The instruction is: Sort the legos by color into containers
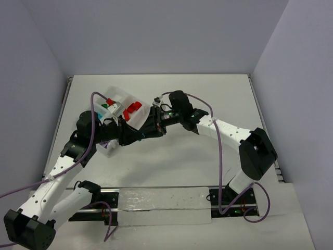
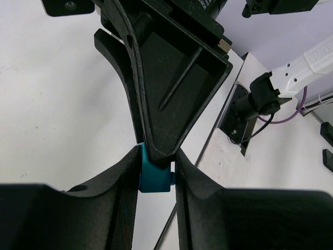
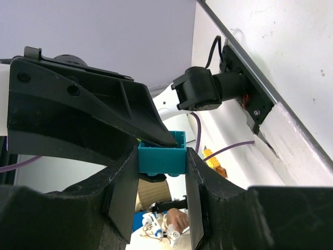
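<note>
While left tool (image 2: 156, 174) and right tool (image 3: 162, 169) pinch one teal brick (image 3: 161, 156), tray compartments (image 1: 120, 94) hold red bricks (image 1: 134, 108).

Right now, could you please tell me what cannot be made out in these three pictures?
Top view: near compartments of the tray and their count, hidden under the left arm.
Top view: the teal brick, covered by the meeting claws.
Wrist views: the full shape of the teal brick; the left claw and right claw cover its sides.
Top view: shapes of the red bricks, too small.
</note>
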`<state>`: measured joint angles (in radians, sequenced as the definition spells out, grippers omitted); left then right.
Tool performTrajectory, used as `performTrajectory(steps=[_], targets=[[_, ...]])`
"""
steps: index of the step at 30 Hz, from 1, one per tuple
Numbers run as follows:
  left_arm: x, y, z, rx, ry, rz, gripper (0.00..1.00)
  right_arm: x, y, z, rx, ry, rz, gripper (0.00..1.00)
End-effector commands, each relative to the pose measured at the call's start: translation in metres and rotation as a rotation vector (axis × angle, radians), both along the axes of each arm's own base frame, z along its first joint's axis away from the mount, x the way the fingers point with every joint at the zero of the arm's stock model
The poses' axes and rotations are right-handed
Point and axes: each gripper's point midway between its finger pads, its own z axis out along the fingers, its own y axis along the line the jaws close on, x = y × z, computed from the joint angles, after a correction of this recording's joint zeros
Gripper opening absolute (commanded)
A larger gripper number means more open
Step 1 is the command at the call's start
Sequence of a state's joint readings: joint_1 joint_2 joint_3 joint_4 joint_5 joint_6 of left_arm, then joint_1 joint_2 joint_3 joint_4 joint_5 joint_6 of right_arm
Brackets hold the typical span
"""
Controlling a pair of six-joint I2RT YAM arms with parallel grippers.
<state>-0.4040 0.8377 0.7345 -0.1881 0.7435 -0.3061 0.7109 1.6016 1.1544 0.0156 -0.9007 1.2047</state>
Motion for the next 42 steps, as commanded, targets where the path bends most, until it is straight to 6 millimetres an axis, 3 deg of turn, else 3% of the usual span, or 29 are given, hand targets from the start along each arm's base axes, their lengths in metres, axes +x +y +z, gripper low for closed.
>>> performTrajectory(steps=[1,7,9,10,11,13,15,17,20,23,27,29,30,31,33,34,42], targets=[[0.004,0.000,0.025,-0.021,-0.059,0.004,0.00,-0.001,-0.003,0.005,0.032,-0.034,0.017,0.00],[0.002,0.002,0.021,-0.009,-0.053,0.013,0.00,0.004,-0.005,0.008,0.046,-0.039,-0.001,0.00],[0.002,0.004,0.020,0.000,-0.052,0.027,0.00,0.006,-0.006,0.010,0.055,-0.044,-0.004,0.08],[0.002,0.006,0.019,0.006,-0.058,0.035,0.00,0.008,-0.008,0.011,0.060,-0.048,-0.012,0.19],[0.003,0.008,0.017,0.016,-0.055,0.048,0.00,0.009,-0.011,0.010,0.059,-0.050,-0.024,0.51],[0.002,0.010,0.015,0.025,-0.058,0.060,0.00,0.019,-0.020,0.013,0.048,-0.063,-0.071,0.80],[0.001,0.011,0.016,0.021,-0.060,0.063,0.00,0.028,-0.031,0.015,0.042,-0.085,-0.100,0.91],[0.001,0.011,0.015,0.023,-0.056,0.064,0.00,0.038,-0.040,0.020,0.035,-0.127,-0.130,0.95],[0.006,0.013,0.013,0.033,-0.042,0.092,0.00,0.046,-0.055,0.011,-0.064,-0.153,-0.172,0.95],[0.029,0.028,0.012,0.068,-0.028,0.259,0.00,0.061,-0.074,-0.001,-0.197,-0.214,-0.253,0.95],[0.071,0.073,0.011,0.116,0.003,0.636,0.00,0.084,-0.121,-0.016,-0.475,-0.341,-0.430,0.97],[0.089,0.116,0.009,0.116,0.071,0.944,0.00,0.089,-0.149,-0.022,-0.610,-0.392,-0.510,0.99],[0.094,0.134,0.013,0.112,0.088,1.048,0.00,0.091,-0.156,-0.022,-0.640,-0.409,-0.529,1.00],[0.097,0.136,0.011,0.108,0.109,1.067,0.00,0.093,-0.160,-0.021,-0.656,-0.427,-0.545,1.00],[0.102,0.172,-0.007,0.193,0.222,1.223,0.00,0.092,-0.171,-0.023,-0.698,-0.447,-0.567,1.00],[0.107,0.189,-0.005,0.196,0.253,1.277,0.00,0.092,-0.174,-0.024,-0.704,-0.450,-0.572,1.00],[0.152,0.227,-0.039,0.252,0.369,1.380,0.00,0.086,-0.179,-0.031,-0.723,-0.468,-0.558,1.00]])
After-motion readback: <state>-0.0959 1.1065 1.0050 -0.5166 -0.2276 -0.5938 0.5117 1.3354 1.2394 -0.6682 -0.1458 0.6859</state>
